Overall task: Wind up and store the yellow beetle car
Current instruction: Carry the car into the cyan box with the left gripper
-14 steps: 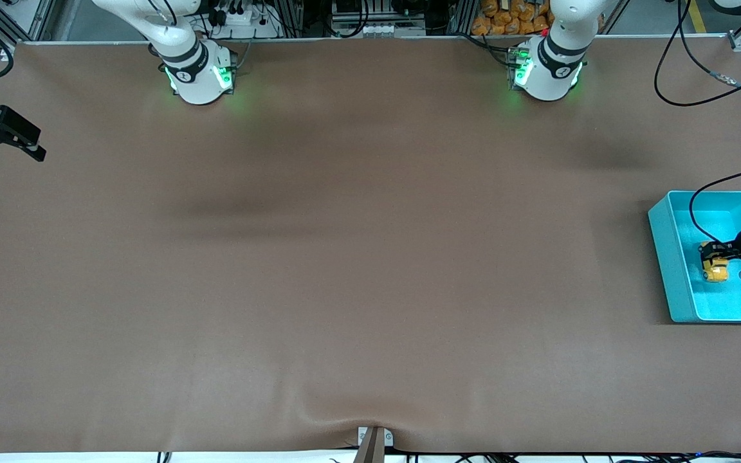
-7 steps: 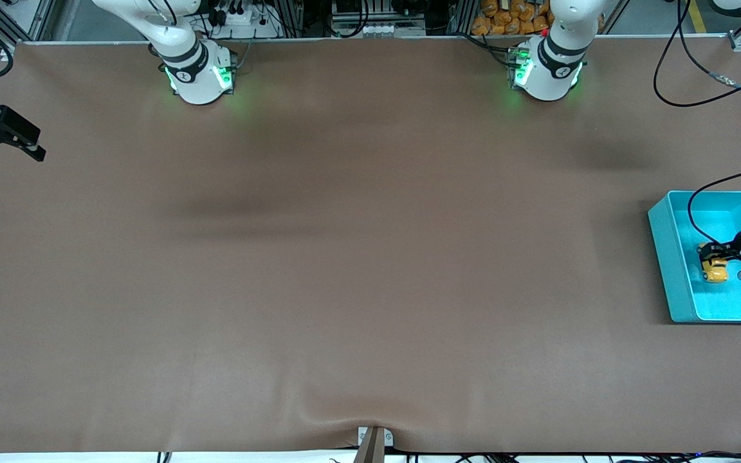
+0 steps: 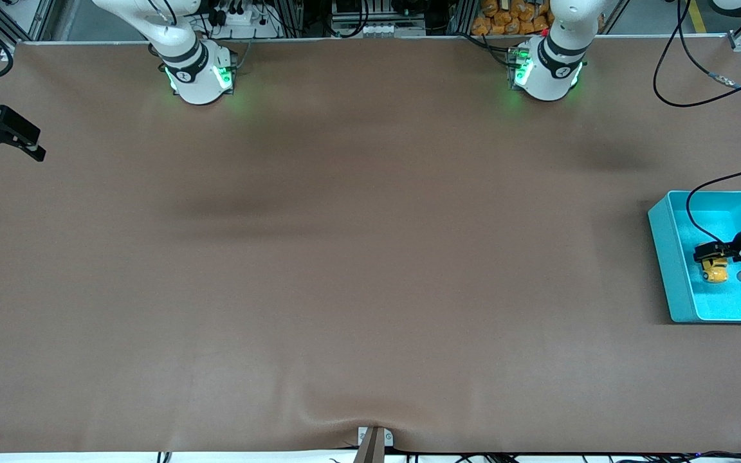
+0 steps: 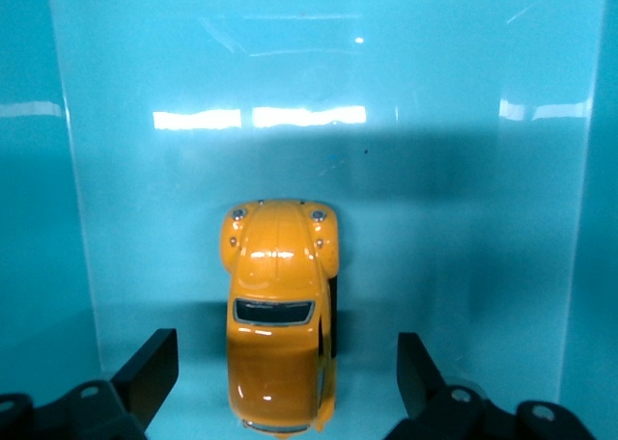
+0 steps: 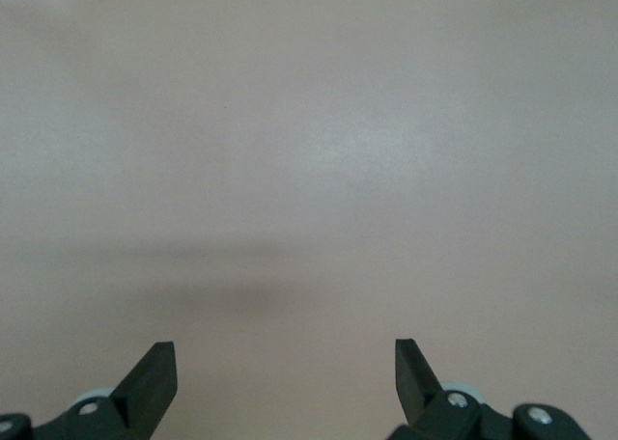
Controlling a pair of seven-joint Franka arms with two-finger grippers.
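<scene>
The left gripper (image 4: 280,377) hangs released, fingers spread around the yellow beetle car (image 4: 278,315) on the cyan bin (image 3: 665,257) floor. A careless lift could clip the car; it may also roll if wound. The right gripper (image 5: 283,382) waits, fingers apart, over the table's right arm's end.

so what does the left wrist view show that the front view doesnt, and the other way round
Only the left wrist view shows the left gripper's fingers standing apart on either side of the yellow beetle car, touching neither side, and the car's window.

Only the front view shows the brown table, both arm bases, where the cyan bin sits at the left arm's end, and the right gripper waiting at the right arm's end.

Both show the car resting on the bin floor with the left gripper open over it.
</scene>
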